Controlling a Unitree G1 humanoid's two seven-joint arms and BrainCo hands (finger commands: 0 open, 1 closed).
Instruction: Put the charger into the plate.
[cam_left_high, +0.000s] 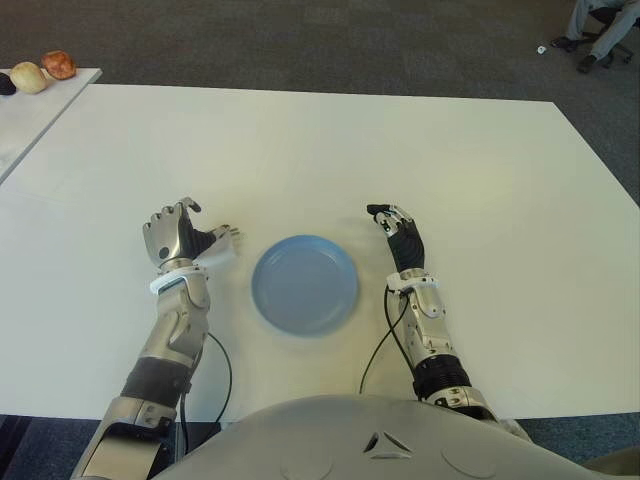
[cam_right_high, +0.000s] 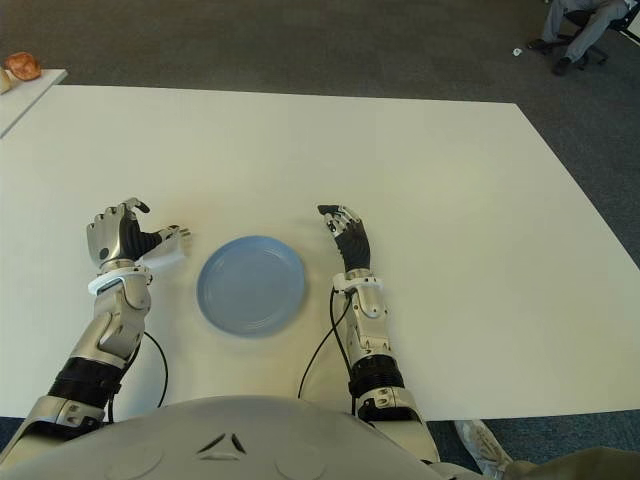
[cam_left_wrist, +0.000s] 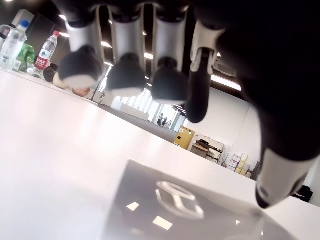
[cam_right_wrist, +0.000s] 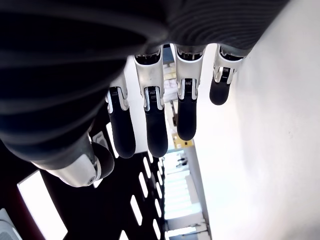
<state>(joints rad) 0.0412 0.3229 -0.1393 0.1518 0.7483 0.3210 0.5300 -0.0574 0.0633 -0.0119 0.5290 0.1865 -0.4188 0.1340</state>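
Hovering over a white charger (cam_left_high: 212, 257) at the left of the white worktop (cam_left_high: 330, 150), the left hand (cam_left_high: 178, 238) has its fingers (cam_left_wrist: 122, 75) curled downward with the thumb off to one side; in the left wrist view the fingertips hang above the charger's flat top with a gap beneath them, so they grip nothing yet; the charger lies on the worktop just left of the blue plate (cam_left_high: 275, 300), apart from its rim, and the plate holds nothing; the task appears barely begun, with the grasp not yet made.

The charger shows as a low, flat block with a smooth, glossy face bearing a faint logo; it will likely be light and rigid, though that polished shell may slide between hard fingertips; taking it across its two opposite side edges, thumb against one and fingers against the other, seems safer than pressing on the slick top; because it sits so low, the fingertips must come right down to the worktop to catch the edges; whether a cable trails from it cannot be told.

The right hand (cam_left_high: 401, 238) shows just right of the plate, its fingers extended and relaxed, holding nothing.

At the far left, a second worktop (cam_left_high: 30, 115) carries a few rounded food-like items (cam_left_high: 45, 70).
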